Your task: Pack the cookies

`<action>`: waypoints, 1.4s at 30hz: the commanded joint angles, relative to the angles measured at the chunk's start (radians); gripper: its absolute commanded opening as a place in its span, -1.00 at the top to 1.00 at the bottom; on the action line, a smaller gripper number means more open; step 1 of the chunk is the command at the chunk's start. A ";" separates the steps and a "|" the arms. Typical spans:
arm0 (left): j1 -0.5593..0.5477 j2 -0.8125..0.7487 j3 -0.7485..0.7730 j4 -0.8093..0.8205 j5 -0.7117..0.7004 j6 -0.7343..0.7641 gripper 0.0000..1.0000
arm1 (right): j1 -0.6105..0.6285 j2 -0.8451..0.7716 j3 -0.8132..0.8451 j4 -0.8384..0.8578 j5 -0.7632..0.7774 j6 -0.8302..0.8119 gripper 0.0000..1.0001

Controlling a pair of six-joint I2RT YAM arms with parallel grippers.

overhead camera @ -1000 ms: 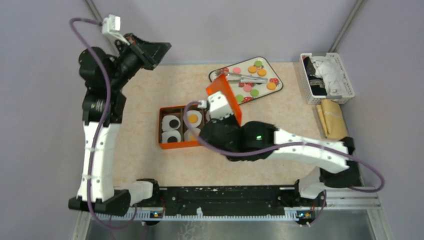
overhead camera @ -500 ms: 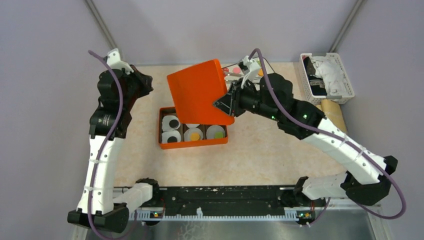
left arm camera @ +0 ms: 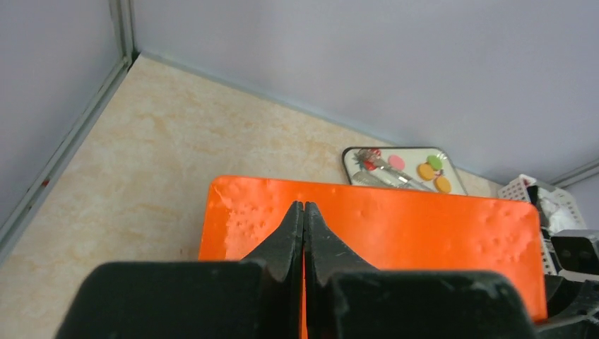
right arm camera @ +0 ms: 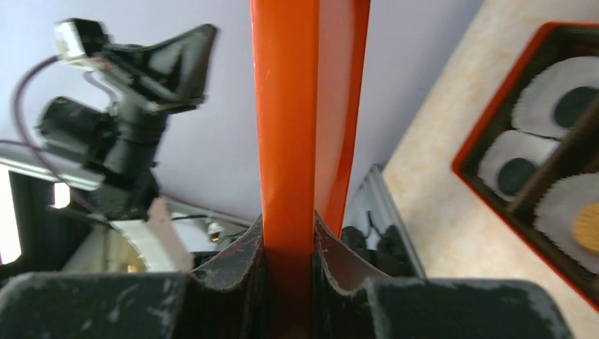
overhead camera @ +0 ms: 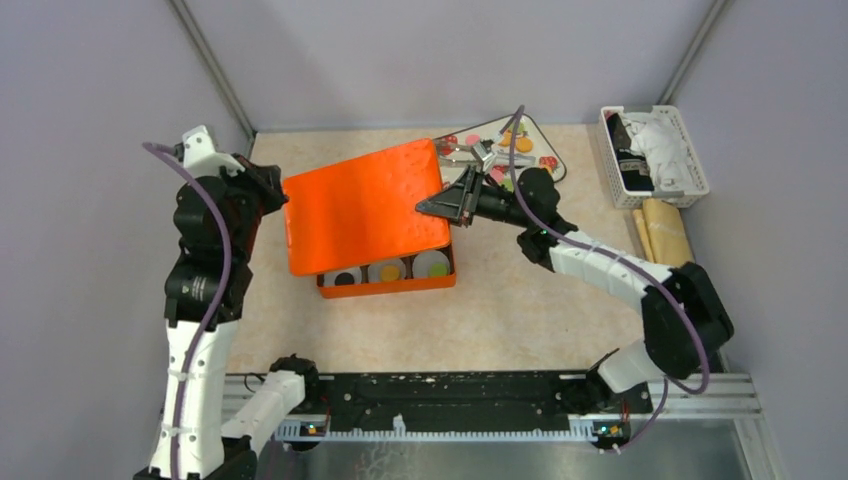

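Lid held over the box, cookies inside

The cookies (overhead camera: 388, 272) sit in paper cups in the orange box (overhead camera: 385, 291), with more (left arm camera: 425, 171) on the tray (overhead camera: 541, 136) beyond it. They look small, flat and light, so they are probably best pinched by the rim. The orange lid (overhead camera: 362, 205) seems thin, stiff and slick. The right pincer (overhead camera: 447, 207) clamps its right edge, arm stretched low from the box's right. The left pincer (overhead camera: 275, 190) is closed and empty at the lid's left edge, arm raised left of the box.

Cookies (overhead camera: 388, 272) in box (overhead camera: 385, 291), under lid (overhead camera: 365, 205)
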 commanded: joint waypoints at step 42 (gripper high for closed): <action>-0.109 0.062 -0.418 0.182 0.024 -0.064 1.00 | -0.121 0.664 -0.051 0.757 -0.111 0.233 1.00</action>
